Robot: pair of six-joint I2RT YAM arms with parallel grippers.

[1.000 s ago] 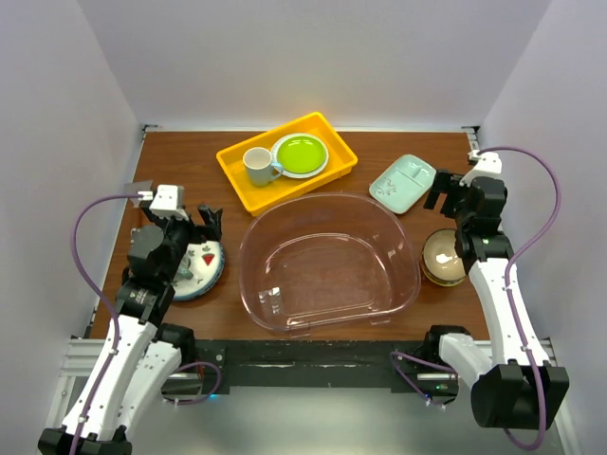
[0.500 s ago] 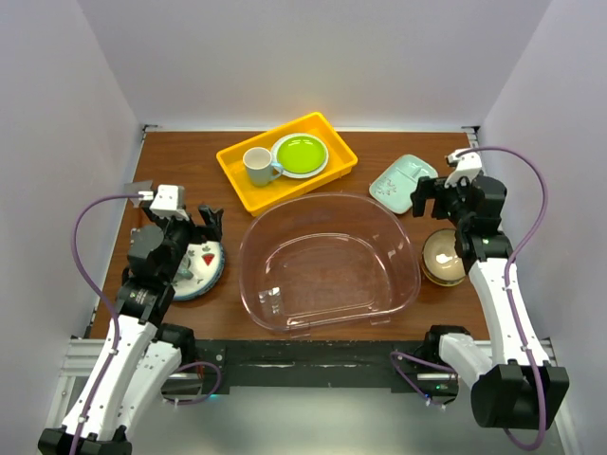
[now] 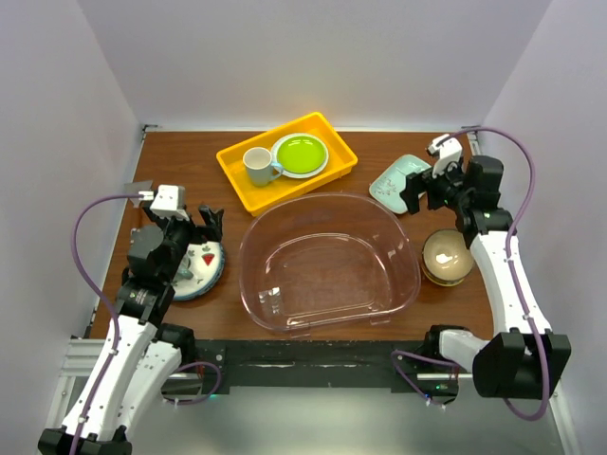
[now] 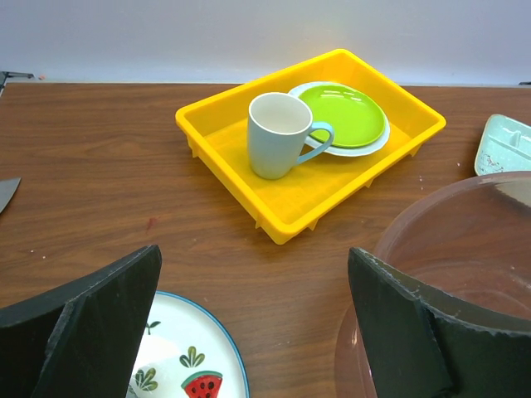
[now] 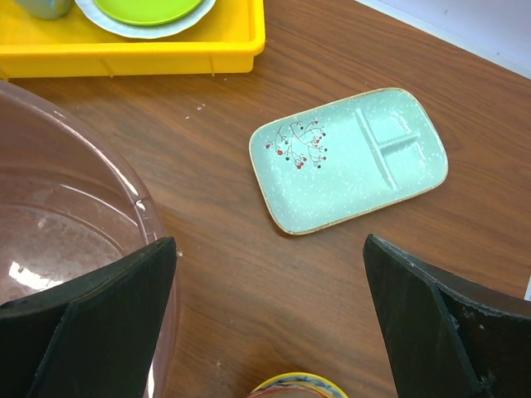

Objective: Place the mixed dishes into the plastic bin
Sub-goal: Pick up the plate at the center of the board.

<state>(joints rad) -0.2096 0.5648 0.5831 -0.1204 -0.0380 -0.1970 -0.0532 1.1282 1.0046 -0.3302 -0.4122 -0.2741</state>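
Step in hand, by judgement: approach to a first pick, with nothing yet inside the plastic bin [image 3: 327, 256], seated mid-desk [image 3: 180, 175] between the arms.

Right gripper [image 5: 267, 249] poised above the mint-green divided tray [image 5: 348, 157]; fingers [image 5: 91, 319] spread wide, empty, clear of it. Tray flat on the wood, just beyond the bin's far right rim, apart from the tan bowl [image 3: 446, 254] nearer that arm's base.

Left gripper [image 4: 253, 253] likewise spread and empty, hovering at the far edge of the white plate with the watermelon motif [image 4: 187, 361], left of the bin.

Next move, as judged: lower the right fingers astride one tray edge, close, lift, carry left over the bin wall. Low flat rim; probably awkward to get a finger beneath.

Yellow tray [image 4: 290, 199], white mug [image 4: 278, 133] and lime-green plate [image 4: 344, 112] to be left alone.
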